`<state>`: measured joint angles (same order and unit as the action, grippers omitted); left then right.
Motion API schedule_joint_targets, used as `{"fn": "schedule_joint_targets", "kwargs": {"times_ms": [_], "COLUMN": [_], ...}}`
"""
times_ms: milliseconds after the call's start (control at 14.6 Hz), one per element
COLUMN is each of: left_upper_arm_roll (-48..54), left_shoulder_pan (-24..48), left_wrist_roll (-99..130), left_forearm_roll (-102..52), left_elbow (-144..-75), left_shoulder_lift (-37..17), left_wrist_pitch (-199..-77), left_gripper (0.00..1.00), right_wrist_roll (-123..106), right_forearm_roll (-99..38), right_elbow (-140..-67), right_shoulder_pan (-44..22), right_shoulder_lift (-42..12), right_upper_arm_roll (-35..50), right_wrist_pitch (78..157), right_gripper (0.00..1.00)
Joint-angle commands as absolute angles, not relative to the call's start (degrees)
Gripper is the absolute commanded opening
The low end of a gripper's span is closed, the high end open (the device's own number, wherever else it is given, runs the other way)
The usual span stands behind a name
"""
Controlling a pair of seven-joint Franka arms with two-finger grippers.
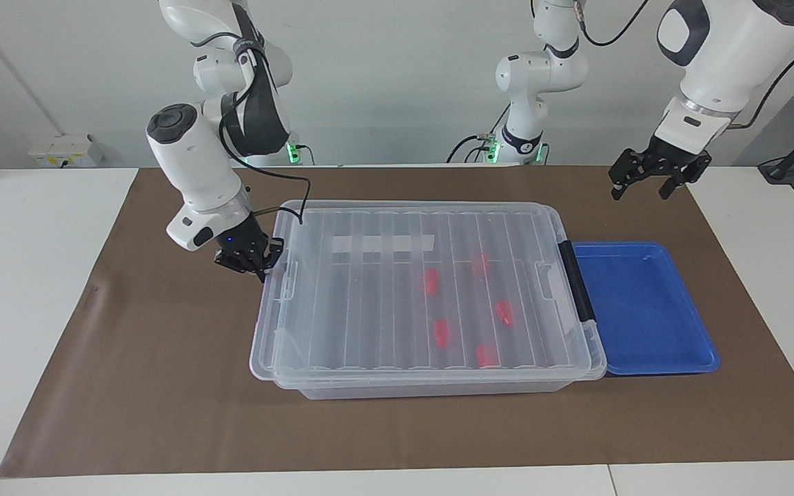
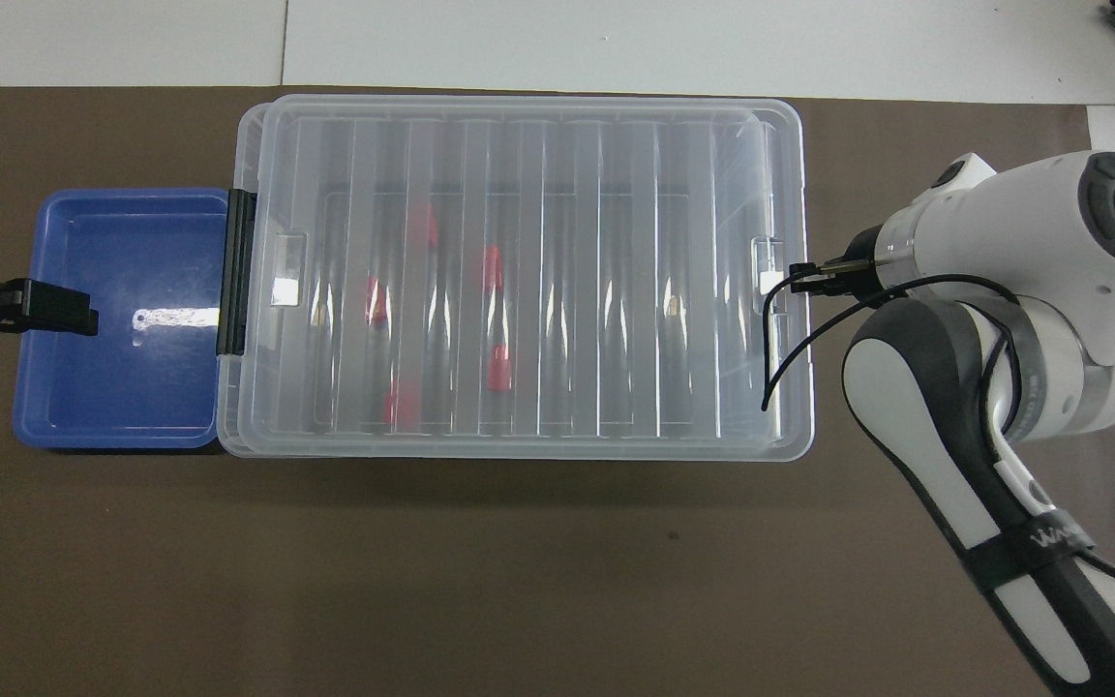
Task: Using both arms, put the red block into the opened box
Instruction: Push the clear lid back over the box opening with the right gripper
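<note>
While the brown mat [image 1: 128,386] covers most of the table [image 1: 32,289], the box [image 1: 431,386] sits in the middle of it, the largest thing there. Its ribbed clear lid [image 1: 369,310] lies flat over the top and covers the box almost squarely. A white label strip [image 1: 383,243] shows through the lid, and a black latch [image 1: 576,286] runs along the end toward the left arm.

Inside the box, under the lid, lie 5 red blocks [image 1: 442,333], loosely scattered in the half nearer the latch, all apart from one another.

Touching the latch end is a shallow blue tray [image 1: 679,362].

At the box's other end, the right gripper [image 1: 261,269] is low, its fingertips pressed together and touching the lid's edge at its handle tab [image 1: 285,279]. Whether it pinches anything there cannot be told. The blocks lie well away from these jaws, toward the left arm's end.

Up in the air, the left gripper [image 1: 637,187] hangs with jaws wide and nothing between them. In the overhead view it sits over the tray's outer end [image 2: 45,308].
</note>
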<state>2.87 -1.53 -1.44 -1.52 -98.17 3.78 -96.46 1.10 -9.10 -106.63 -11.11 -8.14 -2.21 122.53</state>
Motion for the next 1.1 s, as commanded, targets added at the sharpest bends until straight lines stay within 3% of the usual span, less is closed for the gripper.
{"fn": "schedule_joint_targets", "kwargs": {"times_ms": [0, 137, 411, 480, 548, 754, 1028], "left_upper_arm_roll": [2.2, 2.2, 2.11, 2.11, 2.11, 2.11, 2.11], "left_shoulder_pan": [-1.14, -1.32, -1.32, -1.23, -1.14, -0.7, -0.79], "left_wrist_roll": [-1.93, -1.93, -2.02, -1.93, -2.02, -1.93, -2.11], "left_forearm_roll": [-1.85, -1.84, -1.85, -1.85, -1.85, -1.85, -1.85], "left_elbow": [-93.8, -89.23, -89.21, -89.21, -89.21, -89.3, -89.38], "left_shoulder_lift": [2.39, 0.71, 0.44, 0.53, 0.53, 0.53, 0.62], "left_wrist_pitch": [-93.27, -89.58, -89.65, -89.39, -89.3, -89.12, -89.21], "left_gripper": [1.0, 1.0, 1.0, 1.0, 1.0, 1.0, 1.0], "right_wrist_roll": [1.14, 1.06, -0.62, -0.35, -0.09, 1.31, 4.22], "right_forearm_roll": [-11.95, -12.74, -11.87, -10.3, -7.32, -2.38, 3.34], "right_elbow": [-107.93, -108.1, -107.76, -107.49, -107.32, -106.62, -100.82], "right_shoulder_pan": [-11.43, -11.42, -10.9, -10.9, -10.29, -8.53, -6.68], "right_shoulder_lift": [-7.73, -7.65, -7.73, -7.73, -7.56, -4.93, -3.0], "right_upper_arm_roll": [-2.11, -2.11, -2.37, -2.63, -2.81, -3.07, -3.34], "right_wrist_pitch": [122.43, 122.52, 121.99, 121.64, 121.47, 118.76, 108.48], "right_gripper": [0.0, 0.0, 0.0, 0.18, 0.98, 1.0, 1.0]}}
